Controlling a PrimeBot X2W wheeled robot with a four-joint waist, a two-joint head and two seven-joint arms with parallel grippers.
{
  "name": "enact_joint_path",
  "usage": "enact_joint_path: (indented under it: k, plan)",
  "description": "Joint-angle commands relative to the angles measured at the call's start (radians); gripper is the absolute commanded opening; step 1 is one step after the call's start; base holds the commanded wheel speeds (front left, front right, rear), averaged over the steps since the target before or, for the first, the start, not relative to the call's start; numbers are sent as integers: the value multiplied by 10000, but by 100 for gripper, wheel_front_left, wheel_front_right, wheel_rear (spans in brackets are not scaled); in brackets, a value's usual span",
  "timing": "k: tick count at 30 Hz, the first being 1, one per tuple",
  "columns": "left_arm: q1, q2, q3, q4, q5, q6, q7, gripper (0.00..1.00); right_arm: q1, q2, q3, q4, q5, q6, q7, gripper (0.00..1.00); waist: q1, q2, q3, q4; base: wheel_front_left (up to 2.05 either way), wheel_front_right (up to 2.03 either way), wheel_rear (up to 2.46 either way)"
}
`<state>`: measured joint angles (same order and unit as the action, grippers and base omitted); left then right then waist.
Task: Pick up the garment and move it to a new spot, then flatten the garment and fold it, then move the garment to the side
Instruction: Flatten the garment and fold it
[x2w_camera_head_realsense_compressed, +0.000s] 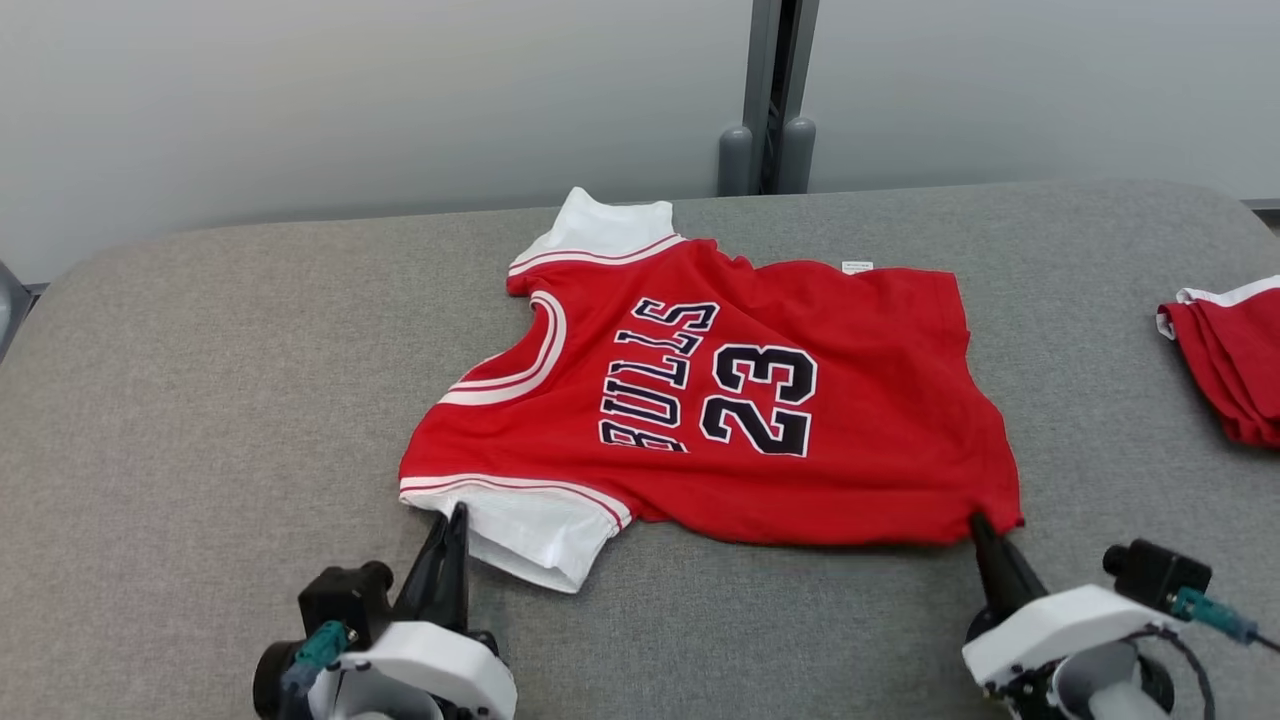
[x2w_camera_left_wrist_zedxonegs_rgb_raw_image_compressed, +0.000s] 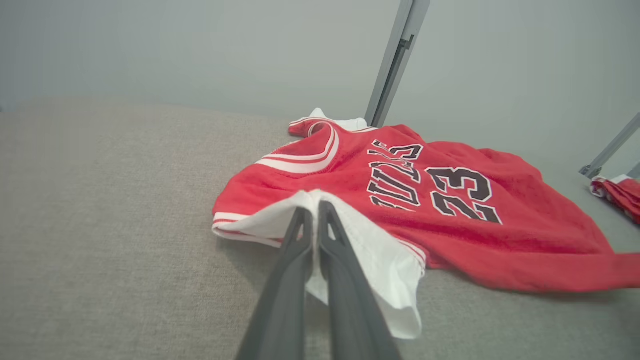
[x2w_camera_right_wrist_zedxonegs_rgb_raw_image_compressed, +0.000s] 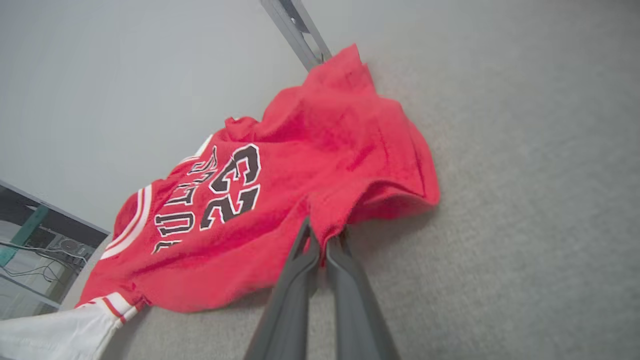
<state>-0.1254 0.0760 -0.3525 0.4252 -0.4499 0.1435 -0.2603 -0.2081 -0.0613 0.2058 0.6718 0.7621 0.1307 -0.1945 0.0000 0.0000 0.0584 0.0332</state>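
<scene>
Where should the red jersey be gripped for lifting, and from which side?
Grip the jersey at its two near corners, coming from the robot's side: the white sleeve and the red hem corner lie thin along the near edge. The left gripper and right gripper are shut on them.

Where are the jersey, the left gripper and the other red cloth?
jersey (x2w_camera_head_realsense_compressed: 870, 400), head view, plain red body.
left gripper (x2w_camera_head_realsense_compressed: 457, 512), head view, between its closed fingertips.
other red cloth (x2w_camera_head_realsense_compressed: 1235, 360), head view, its red middle.

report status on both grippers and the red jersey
Left gripper shut on white sleeve of red fabric basketball jersey. Right gripper shut on its red hem corner. Another red garment far right, clear.
</scene>
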Motion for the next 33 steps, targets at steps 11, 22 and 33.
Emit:
enact_joint_path:
  k: [11,22,33]
  plan:
    - [-2201,585,842,-2607,-976,-690,969,0,-2124,-1576,-493,-2655,-851,-1,1680,0,0,0,-419,-216,0,0,0]
    - [-5692,457,1767,-4133,-2481,-42,3550,0,-5190,-1853,-969,-3880,-1531,-1,3771,0,0,0,27,-388,0,0,0]
    - [-10190,828,2044,-2489,-2535,506,5202,0,-9476,-1825,-903,-2713,-1716,-1,5239,0,0,0,2519,-561,0,0,0]
